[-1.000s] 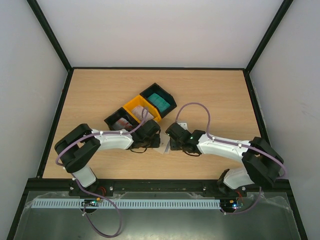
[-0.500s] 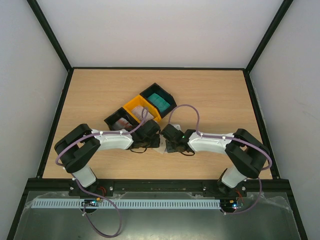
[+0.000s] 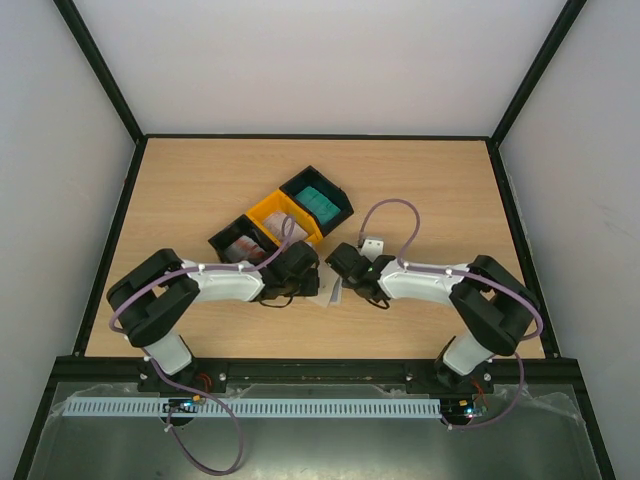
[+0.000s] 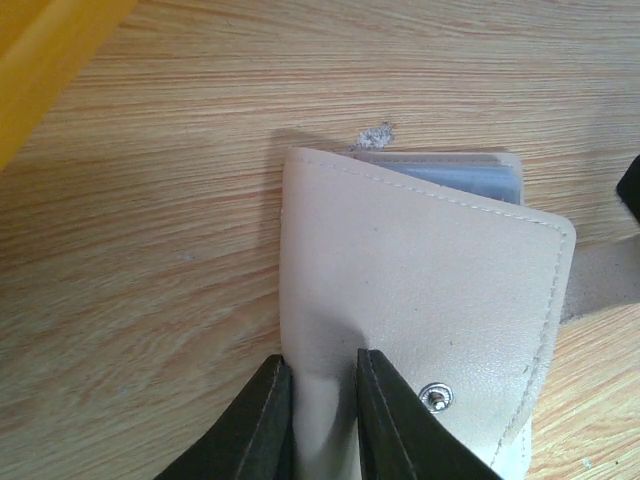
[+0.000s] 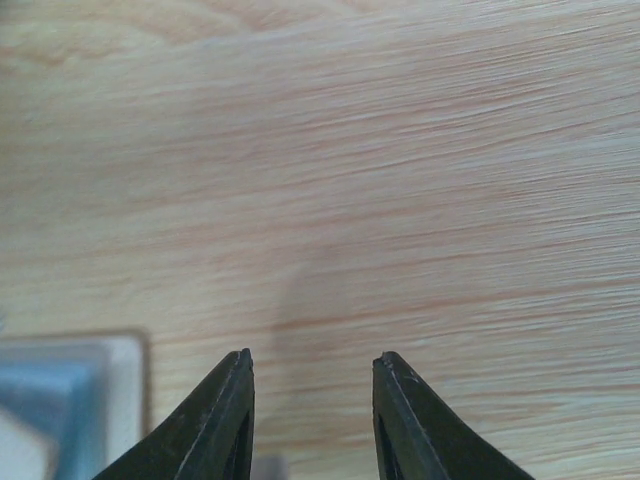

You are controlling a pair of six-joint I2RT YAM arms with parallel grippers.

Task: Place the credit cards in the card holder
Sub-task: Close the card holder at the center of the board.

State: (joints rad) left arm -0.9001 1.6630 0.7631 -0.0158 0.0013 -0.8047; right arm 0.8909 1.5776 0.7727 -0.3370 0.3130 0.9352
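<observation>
Left gripper [image 4: 322, 420] pinching the holder [image 4: 420, 300], right gripper [image 5: 312, 410] open beside it.
Table [image 3: 200, 180] carries the trays [image 3: 262, 212] left of centre. The holder lies on the wood just in front of them, and I have its beige flap clamped between my left fingers, blue inside showing at the far edge. My right fingers hang spread over bare wood, nothing between them. Teal card [image 3: 322, 203] sits in the far black tray, red-blotched card [image 3: 240, 247] in the near one.
</observation>
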